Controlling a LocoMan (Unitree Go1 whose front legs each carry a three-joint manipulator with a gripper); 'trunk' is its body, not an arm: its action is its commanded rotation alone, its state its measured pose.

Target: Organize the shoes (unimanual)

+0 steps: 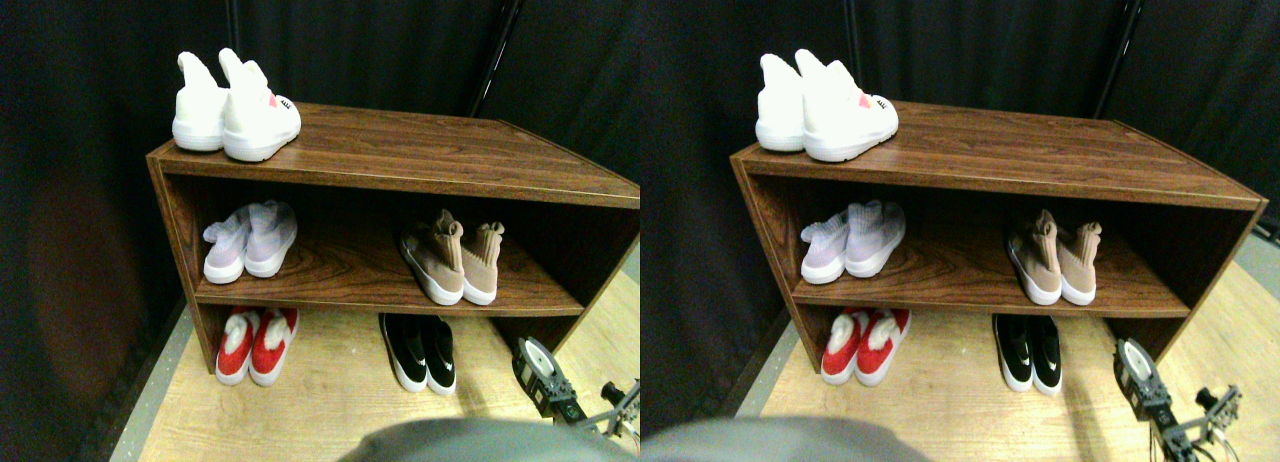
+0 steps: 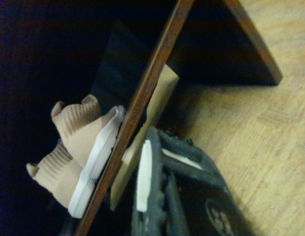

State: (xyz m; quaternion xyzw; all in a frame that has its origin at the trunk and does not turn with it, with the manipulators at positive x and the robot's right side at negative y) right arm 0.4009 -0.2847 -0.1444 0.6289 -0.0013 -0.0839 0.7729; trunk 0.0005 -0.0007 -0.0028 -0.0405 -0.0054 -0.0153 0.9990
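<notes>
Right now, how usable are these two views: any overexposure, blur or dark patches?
Stereo pair view: white shoes on top blow out, backdrop near black. Wrist view: soft, left side lost in dark, tan shoes readable, claw frame blurred up close.

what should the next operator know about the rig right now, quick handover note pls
Right gripper: low on the floor at the shelf's right front, empty; jaws not readable.
Shoes: white pair on top of the wooden shelf; lilac pair and tan pair on the middle shelf; red pair and black pair on the floor under it.
Done: all five pairs stand side by side.
Left: the tan pair sits angled, the two shoes level with each other; probably the one to straighten, since the wrist camera faces it.
</notes>
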